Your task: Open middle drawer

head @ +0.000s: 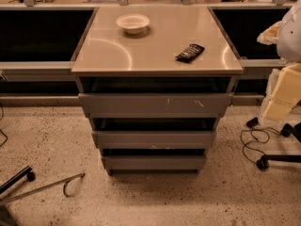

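Observation:
A grey cabinet with a tan top [155,46] stands in the middle of the camera view. It has three stacked grey drawer fronts. The middle drawer [154,139] has a plain handleless front with faint light scuffs at its lower edge, and looks pushed in, with a dark gap above it. The top drawer front [155,105] bears white scratch marks. The bottom drawer front [154,162] sits nearest the floor. My gripper is in view, open; its white body and cream fingers show at the right edge.
A white bowl [133,23] and a black packet [190,52] lie on the cabinet top. Black cables [256,138] and a wheeled chair base [263,163] are on the right. A metal stand's legs [42,187] lie on the speckled floor at lower left.

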`<state>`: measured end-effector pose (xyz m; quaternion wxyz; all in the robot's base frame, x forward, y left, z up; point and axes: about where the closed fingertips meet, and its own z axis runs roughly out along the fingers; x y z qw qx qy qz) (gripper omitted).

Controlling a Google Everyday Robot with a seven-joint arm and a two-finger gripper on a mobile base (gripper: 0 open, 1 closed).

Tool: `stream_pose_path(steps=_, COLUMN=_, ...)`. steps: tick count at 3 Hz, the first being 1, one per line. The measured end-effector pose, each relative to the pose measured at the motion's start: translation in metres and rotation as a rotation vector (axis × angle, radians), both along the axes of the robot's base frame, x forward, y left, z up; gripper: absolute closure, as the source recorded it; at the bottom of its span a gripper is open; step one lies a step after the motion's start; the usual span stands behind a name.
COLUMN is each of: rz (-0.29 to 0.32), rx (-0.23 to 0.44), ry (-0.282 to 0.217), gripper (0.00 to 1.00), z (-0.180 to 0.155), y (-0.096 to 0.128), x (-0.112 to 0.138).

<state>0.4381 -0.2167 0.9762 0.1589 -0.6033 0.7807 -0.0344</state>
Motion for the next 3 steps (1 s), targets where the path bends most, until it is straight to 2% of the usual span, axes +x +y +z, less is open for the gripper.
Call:
stream_pose_path(steps=1, rz=0.0, rx=0.0, ry=0.0, gripper=0.0, z=0.0, y=0.0, x=0.0)
stream_pose_path(steps=2, rz=0.001, rx=0.034, ry=0.009, gripper=0.0, z=-0.022, y=0.003, x=0.001)
stream_pose_path(steps=3, rz=0.004, rx=0.091, ry=0.02, gripper=0.0, z=-0.069, y=0.018, x=-0.001)
